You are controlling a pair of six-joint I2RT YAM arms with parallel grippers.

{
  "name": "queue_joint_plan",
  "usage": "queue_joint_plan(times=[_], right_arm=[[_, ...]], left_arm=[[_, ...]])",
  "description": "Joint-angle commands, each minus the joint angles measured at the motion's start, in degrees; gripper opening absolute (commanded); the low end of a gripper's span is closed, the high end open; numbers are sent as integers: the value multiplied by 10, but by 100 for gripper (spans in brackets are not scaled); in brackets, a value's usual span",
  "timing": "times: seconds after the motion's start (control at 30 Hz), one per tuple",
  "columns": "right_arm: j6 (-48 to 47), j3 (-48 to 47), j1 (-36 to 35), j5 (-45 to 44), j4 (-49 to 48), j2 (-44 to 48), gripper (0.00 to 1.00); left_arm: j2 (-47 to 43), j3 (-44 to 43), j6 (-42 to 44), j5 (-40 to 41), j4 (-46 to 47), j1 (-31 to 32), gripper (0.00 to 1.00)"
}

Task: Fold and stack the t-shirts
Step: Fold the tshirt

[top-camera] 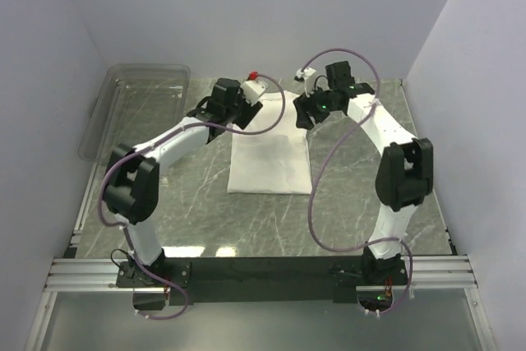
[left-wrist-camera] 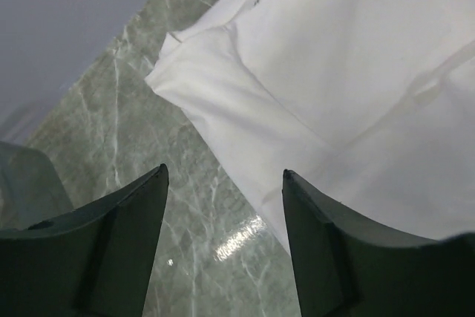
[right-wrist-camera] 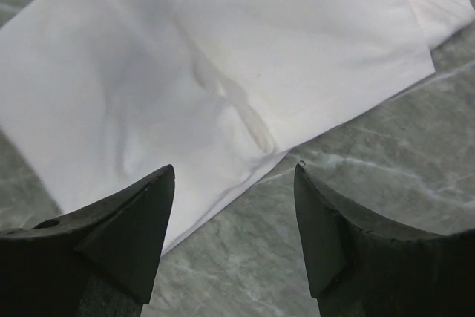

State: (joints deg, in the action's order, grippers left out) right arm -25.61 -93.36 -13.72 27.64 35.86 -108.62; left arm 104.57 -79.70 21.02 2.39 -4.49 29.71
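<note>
The white t-shirt (top-camera: 269, 154) is seen folded into a tall rectangle in the middle of the green marbled table (top-camera: 197, 219). It is lying flat, with its far end between the two grippers. A small red patch (top-camera: 253, 74) is visible on top of the left gripper (top-camera: 244, 111), and it is part of the gripper. The left gripper is held over the far left corner of the shirt. In its wrist view the two dark fingers (left-wrist-camera: 111, 243) are spread apart with nothing between them, and only the table and a folded edge of the cloth are seen below. The right gripper (top-camera: 304, 113) is placed over the far right corner. Its fingers are also spread wide and nothing is held by them; beneath them an edge of the shirt and bare table are shown. A clear plastic bin (top-camera: 140, 96) is standing at the far left of the table, apart from the shirt.
</note>
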Motion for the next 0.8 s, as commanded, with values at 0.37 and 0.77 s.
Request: queue_joint_plan(times=[0.37,0.77], right_arm=[[-422,448,-27,139,-1,330,83],[-372,459,-68,51,-95,271,81]], left_arm=[[-314,293,-40,-100,-61,106,65],[-329,438,225,-107,19,112,61]])
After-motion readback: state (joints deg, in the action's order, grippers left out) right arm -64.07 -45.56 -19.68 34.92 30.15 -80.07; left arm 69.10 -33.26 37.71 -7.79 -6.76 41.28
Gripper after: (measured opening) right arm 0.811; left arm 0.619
